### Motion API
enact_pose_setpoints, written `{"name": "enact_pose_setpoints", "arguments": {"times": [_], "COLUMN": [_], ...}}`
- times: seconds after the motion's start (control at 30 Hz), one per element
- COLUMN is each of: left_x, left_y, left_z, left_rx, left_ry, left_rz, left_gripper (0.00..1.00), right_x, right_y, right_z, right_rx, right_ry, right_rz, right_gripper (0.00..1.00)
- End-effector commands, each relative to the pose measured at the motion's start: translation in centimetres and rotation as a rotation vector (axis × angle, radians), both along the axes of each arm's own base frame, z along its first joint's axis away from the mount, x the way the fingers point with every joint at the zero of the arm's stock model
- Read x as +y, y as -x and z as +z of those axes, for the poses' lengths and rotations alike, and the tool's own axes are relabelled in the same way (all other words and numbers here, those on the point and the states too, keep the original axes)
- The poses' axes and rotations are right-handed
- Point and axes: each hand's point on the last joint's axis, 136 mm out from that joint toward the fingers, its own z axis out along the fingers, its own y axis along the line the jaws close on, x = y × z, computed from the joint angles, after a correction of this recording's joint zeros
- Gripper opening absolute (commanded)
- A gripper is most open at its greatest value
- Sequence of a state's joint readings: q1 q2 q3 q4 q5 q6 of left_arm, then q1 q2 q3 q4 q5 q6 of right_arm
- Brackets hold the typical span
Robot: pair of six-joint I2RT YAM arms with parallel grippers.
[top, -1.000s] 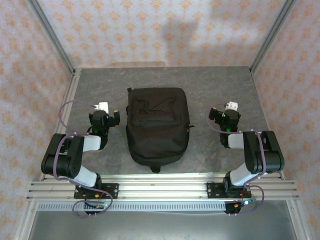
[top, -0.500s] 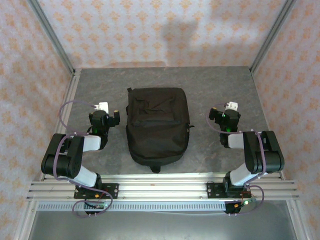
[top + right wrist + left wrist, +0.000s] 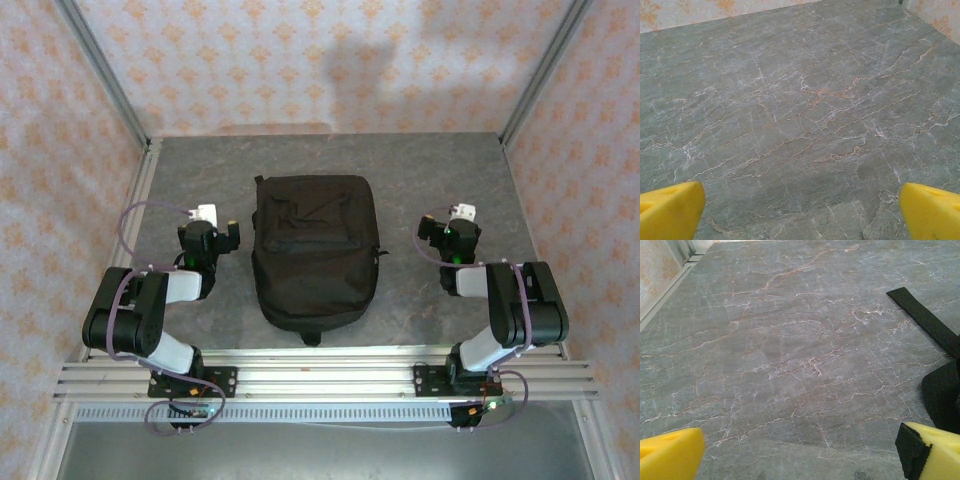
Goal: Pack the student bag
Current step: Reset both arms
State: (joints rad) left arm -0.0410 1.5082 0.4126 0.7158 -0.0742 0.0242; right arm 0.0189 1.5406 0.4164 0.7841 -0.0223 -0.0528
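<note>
now, at this moment, the student bag (image 3: pixel 315 250) lies flat in the middle of the worktop (image 3: pixel 440 170), between your two arms and apart from both. a small loop (image 3: pixel 312 338) juts from its near edge and a thin strap end (image 3: pixel 259 181) trails at its far left corner. your left end effector (image 3: pixel 222 236) hovers just beside the bag's left flank, its yellow fingertips (image 3: pixel 670 457) spread wide with nothing between them; its wrist camera catches a flat black strap (image 3: pixel 922 317) lying on the stone surface to its right. your right end effector (image 3: pixel 447 238) sits on the opposite side, near the bag's right flank, its fingertips (image 3: pixel 930 215) likewise spread over bare worktop and holding nothing. expect the bag to handle as a large, soft, limp fabric body: light if unfilled, prone to sag and fold, and likely to slide on the smooth surface rather than resist a pull. a pinch on the flat panel would probably gather loose cloth, so favour the loop, a strap or a zip pull, and steady the body with the other arm while you open it. whether the zips are shut cannot be told at this scale.
</note>
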Motion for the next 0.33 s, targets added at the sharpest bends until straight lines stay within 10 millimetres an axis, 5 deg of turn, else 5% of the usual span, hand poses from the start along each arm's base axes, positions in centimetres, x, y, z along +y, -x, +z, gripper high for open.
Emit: {"name": "enact_pose_setpoints", "arguments": {"times": [0.0, 0.3], "left_x": [-0.16, -0.13], "left_y": [-0.79, -0.78], "left_z": [1.48, 1.46], "left_rx": [-0.050, -0.048], "left_ry": [0.007, 0.007], "left_rz": [-0.001, -0.001], "left_gripper": [1.00, 1.00], "right_x": [-0.17, -0.17], "right_y": [-0.07, -0.05], "right_z": [0.79, 0.74], "right_rx": [-0.020, -0.019], "right_ry": [0.013, 0.012], "right_rz": [-0.009, -0.009], "right_gripper": [0.99, 0.99]}}
